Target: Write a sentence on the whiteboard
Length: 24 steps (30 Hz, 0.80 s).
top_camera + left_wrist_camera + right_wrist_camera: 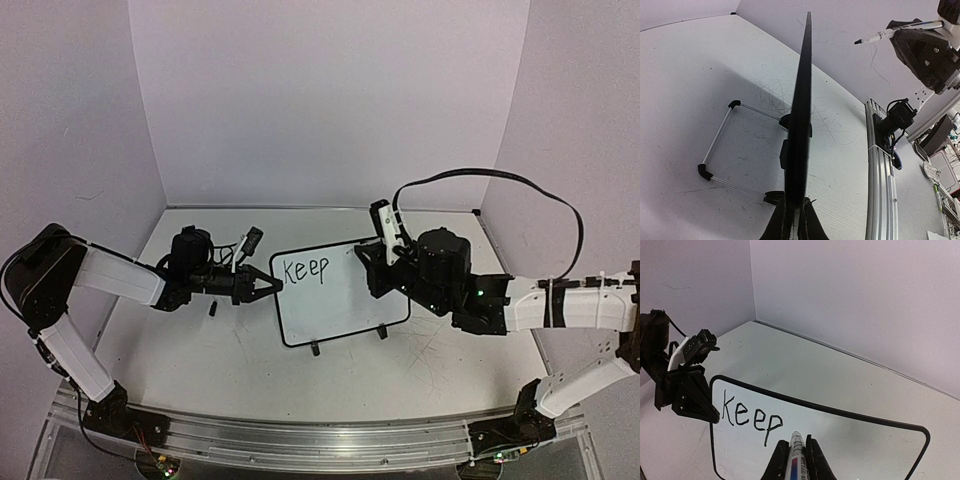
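- The whiteboard (345, 300) stands upright on its two small black feet near the middle of the table (200, 375). It sits between the two arms, with its white face turned toward the near edge.
- The left gripper (794, 215) is pressed together on the board's left edge. In the left wrist view the board is seen edge-on, a thin dark strip rising straight up from between the fingers.
- On the back side of the board in that same view, a wire prop (715, 150) with black corner pieces lies on the table and runs to the board's feet.
- The sentence (751, 415) reads just one word, "Keep", in black handwriting. It sits in the upper left part of the board, just beside the left gripper's fingertips.
- The right gripper (796, 462) is pinching the marker pen (796, 447). The pen's white barrel lies between the two dark fingers and points at the board, to the right of the "p".
- From the left wrist camera the pen's dark tip hangs apart from the board's face, with a clear gap between them.
- A small dark thing (212, 308) lies on the table below the left gripper — possibly the pen's cap, but it is too small to tell.
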### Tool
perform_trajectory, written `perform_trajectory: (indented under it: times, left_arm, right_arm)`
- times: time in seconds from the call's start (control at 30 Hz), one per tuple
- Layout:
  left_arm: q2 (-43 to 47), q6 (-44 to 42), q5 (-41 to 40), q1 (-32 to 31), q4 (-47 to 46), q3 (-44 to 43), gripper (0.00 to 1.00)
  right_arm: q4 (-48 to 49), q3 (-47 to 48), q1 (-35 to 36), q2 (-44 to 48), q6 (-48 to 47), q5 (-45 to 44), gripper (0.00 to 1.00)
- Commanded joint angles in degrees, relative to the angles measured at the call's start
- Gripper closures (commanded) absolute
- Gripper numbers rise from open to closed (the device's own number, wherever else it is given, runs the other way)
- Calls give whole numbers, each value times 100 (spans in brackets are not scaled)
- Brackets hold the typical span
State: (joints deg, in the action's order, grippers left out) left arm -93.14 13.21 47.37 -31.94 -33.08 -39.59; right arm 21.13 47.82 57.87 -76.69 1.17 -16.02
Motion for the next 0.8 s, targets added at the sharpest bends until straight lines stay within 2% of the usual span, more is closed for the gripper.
perform_trajectory:
  times: [0.0,0.43,0.77]
  left_arm:
    - [211,-236,-337,30,252,-32,100]
    - [175,-259,-605,-27,371,-100,100]
    - [196,-231,-683,-75,381,-143,100]
  right_arm:
    - [-39,218,-12,-81,-322,-110,100]
    - [-326,436,-13,-495,-438,-1079,100]
    - [-277,384,-12,-532,-644,-478,100]
